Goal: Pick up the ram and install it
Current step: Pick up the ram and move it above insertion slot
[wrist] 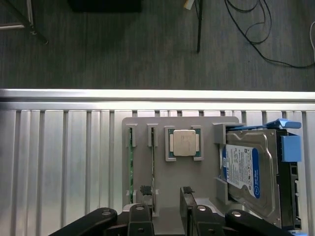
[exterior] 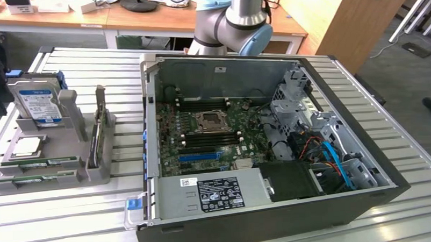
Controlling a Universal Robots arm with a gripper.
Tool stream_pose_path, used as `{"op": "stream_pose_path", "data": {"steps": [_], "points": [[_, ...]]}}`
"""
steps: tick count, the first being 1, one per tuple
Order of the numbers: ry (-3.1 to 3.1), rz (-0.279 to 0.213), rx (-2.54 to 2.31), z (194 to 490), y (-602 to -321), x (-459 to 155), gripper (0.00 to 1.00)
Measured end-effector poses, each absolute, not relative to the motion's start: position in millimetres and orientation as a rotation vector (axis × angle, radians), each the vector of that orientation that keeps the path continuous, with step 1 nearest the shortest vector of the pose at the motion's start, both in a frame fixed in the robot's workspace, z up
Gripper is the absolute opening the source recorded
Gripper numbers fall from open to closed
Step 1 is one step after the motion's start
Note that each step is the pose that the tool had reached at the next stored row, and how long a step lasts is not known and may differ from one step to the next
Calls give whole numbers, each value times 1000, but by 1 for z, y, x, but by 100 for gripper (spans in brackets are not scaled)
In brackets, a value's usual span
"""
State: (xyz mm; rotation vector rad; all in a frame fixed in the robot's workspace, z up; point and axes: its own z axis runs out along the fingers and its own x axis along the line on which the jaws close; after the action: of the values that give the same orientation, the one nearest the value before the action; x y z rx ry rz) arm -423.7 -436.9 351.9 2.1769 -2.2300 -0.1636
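Note:
Two ram sticks stand on edge in slots of a grey holder tray (exterior: 59, 170). In the exterior view the green sticks (exterior: 51, 161) lie along the tray's near side. In the wrist view one ram stick (wrist: 131, 162) and a second (wrist: 153, 162) run side by side. My gripper (wrist: 166, 196) hangs above the tray, open, with nothing between its black fingers (wrist: 145, 196). One finger is over the end of the second stick. The open computer case (exterior: 273, 140) shows its motherboard with memory slots (exterior: 205, 136) beside the processor socket.
The tray also holds a square silver processor chip (wrist: 184, 143), a hard drive with a blue-white label (wrist: 246, 167) and an upright card (exterior: 99, 122). The arm's base (exterior: 233, 23) stands behind the case. The slatted metal table ends at an edge (wrist: 157, 93) beyond the tray.

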Motion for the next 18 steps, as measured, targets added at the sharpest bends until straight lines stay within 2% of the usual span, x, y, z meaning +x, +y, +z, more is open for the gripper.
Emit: {"op": "stream_pose_path", "data": {"steps": [18], "points": [[-2197, -167, 2203, 351, -438, -408, 36]]}}
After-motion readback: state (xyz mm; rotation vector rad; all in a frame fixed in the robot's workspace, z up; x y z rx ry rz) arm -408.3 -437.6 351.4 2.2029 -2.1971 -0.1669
